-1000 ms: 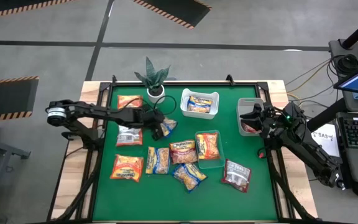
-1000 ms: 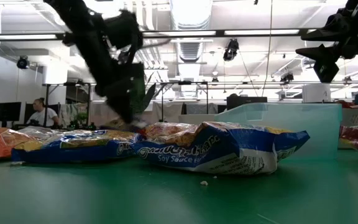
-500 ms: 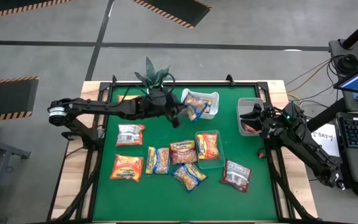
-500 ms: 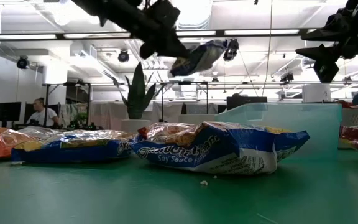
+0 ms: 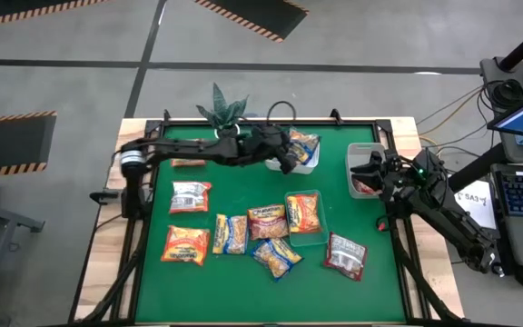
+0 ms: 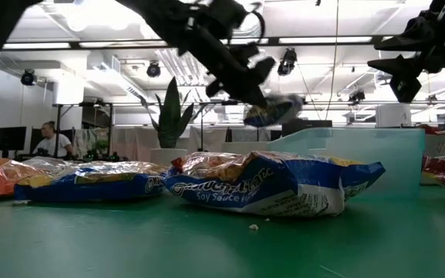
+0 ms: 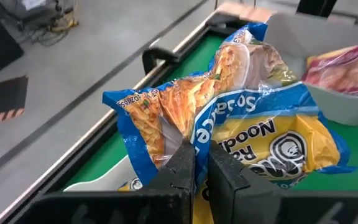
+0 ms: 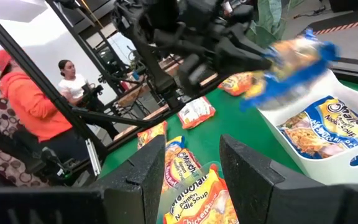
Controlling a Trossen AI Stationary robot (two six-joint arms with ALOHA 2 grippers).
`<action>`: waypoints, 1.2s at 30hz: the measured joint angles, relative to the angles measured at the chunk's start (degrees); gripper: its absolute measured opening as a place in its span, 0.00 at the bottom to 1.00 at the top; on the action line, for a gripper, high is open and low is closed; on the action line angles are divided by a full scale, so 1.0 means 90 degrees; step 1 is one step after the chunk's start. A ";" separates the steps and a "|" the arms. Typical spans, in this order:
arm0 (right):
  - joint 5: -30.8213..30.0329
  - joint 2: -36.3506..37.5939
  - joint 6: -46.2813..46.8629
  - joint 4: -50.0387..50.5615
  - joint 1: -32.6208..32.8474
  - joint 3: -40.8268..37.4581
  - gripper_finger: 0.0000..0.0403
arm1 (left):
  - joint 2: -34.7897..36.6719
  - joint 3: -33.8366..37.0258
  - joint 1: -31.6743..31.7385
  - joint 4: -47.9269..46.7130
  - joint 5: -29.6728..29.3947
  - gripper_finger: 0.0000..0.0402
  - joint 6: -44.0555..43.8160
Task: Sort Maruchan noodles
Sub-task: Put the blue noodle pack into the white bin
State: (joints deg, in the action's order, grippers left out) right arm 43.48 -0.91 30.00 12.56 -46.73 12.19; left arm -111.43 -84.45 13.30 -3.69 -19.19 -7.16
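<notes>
My left gripper (image 5: pixel 289 156) reaches across the far middle of the table, shut on a yellow-and-blue noodle packet (image 5: pixel 303 145). It holds the packet over the white tub (image 5: pixel 314 162), which has another yellow-and-blue packet (image 8: pixel 325 127) lying in it. The low view shows the held packet (image 6: pixel 273 112) in the air below the fingers. Several more noodle packets lie flat on the green mat: red-and-silver ones (image 5: pixel 189 195) (image 5: pixel 346 254), an orange one (image 5: pixel 185 243) and yellow-and-blue ones (image 5: pixel 230 233). My right gripper (image 5: pixel 370 168) waits open over the grey bin (image 5: pixel 361 146). My left gripper pinches the packet's crumpled wrapper (image 7: pixel 194 134) between its two fingers, at a fold along one edge. The fingers slant downward, coming from the table's left. The packet (image 7: pixel 241 112) juts out ahead of the fingertips, creased and lifted clear above the tub.
A clear tray (image 5: pixel 321 238) holding an orange packet sits right of centre. A potted plant (image 5: pixel 225 113) stands at the far edge beside the left arm. People sit in the room beyond the table. Bare mat lies along the near edge.
My left gripper, staying shut, has lifted the yellow-and-blue packet off the mat left of centre. It has carried the packet up and toward the table's right and far edge, to above the white tub, and has tipped toward level. The packet now hangs clear.
</notes>
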 joint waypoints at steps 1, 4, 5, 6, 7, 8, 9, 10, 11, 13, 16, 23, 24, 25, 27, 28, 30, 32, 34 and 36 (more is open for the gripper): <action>0.0000 0.0000 0.0000 0.0000 -0.0001 0.0000 0.35 | -0.0149 -0.0160 0.0002 -0.0106 -0.0014 0.01 -0.0025; 0.0000 0.0000 0.0000 0.0000 0.0001 0.0000 0.35 | -0.0534 -0.0608 0.0018 -0.0418 -0.0250 0.01 -0.0065; 0.0000 0.0000 0.0000 0.0000 0.0000 0.0000 0.35 | -0.0636 -0.0729 0.0032 -0.0497 -0.0305 0.00 -0.0073; 0.0000 0.0000 0.0000 0.0000 0.0000 0.0000 0.35 | -0.0724 -0.0832 0.0053 -0.0523 -0.0320 0.00 -0.0089; 0.0000 0.0000 0.0000 0.0001 0.0001 0.0000 0.35 | -0.0801 -0.0916 0.0072 -0.0534 -0.0332 0.00 -0.0110; 0.0000 0.0000 0.0001 0.0002 0.0001 0.0000 0.35 | -0.0859 -0.0977 0.0090 -0.0547 -0.0355 0.00 -0.0134; 0.0000 0.0000 0.0001 0.0001 0.0000 0.0000 0.35 | -0.0908 -0.1013 0.0106 -0.0557 -0.0383 0.00 -0.0166; 0.0000 0.0000 0.0001 0.0002 0.0000 0.0000 0.35 | -0.0933 -0.1031 0.0126 -0.0586 -0.0394 0.00 -0.0203; 0.0000 0.0000 0.0002 0.0005 0.0001 0.0000 0.35 | -0.0954 -0.1031 0.0141 -0.0620 -0.0412 0.00 -0.0248; 0.0002 0.0000 0.0000 0.0007 -0.0001 0.0000 0.35 | -0.0975 -0.1031 0.0162 -0.0723 -0.0531 0.00 -0.0289; 0.0002 0.0000 0.0002 0.0026 -0.0001 0.0000 0.35 | -0.0975 -0.1058 0.0165 -0.1321 -0.1083 0.01 -0.0295; 0.0002 0.0002 0.0002 0.0034 -0.0001 0.0000 0.35 | -0.1005 -0.1103 0.0168 -0.2214 -0.1194 0.06 -0.0552; 0.0002 0.0002 0.0002 0.0034 0.0001 0.0000 0.35 | -0.1017 -0.1104 0.0168 -0.2222 -0.1192 0.07 -0.0594; 0.0000 0.0002 0.0002 0.0034 0.0001 0.0000 0.35 | -0.1026 -0.1104 0.0168 -0.2246 -0.1191 0.08 -0.0614; 0.0002 0.0002 0.0002 0.0043 0.0000 0.0000 0.35 | -0.1031 -0.1104 0.0168 -0.2238 -0.1191 0.09 -0.0630; 0.0001 0.0000 0.0002 0.0046 0.0000 0.0000 0.35 | -0.1031 -0.1105 0.0168 -0.2237 -0.1196 0.10 -0.0656; 0.0001 0.0001 0.0010 0.0046 0.0000 0.0000 0.35 | -0.1024 -0.1111 0.0168 -0.2280 -0.1194 0.14 -0.0670; 0.0000 0.0000 0.0007 0.0046 -0.0001 0.0000 0.35 | -0.1024 -0.1111 0.0168 -0.2365 -0.1194 0.18 -0.0650; 0.0000 0.0001 0.0007 0.0047 0.0000 0.0000 0.35 | -0.1024 -0.1147 0.0165 -0.2434 -0.1191 0.22 -0.0601; 0.0002 0.0000 0.0007 0.0046 0.0001 0.0000 0.35 | -0.1024 -0.1310 0.0143 -0.2597 -0.1191 0.26 -0.0559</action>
State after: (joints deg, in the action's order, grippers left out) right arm 43.50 -0.91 30.06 12.97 -46.72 12.19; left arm -120.64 -96.25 14.59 -27.06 -29.91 -12.19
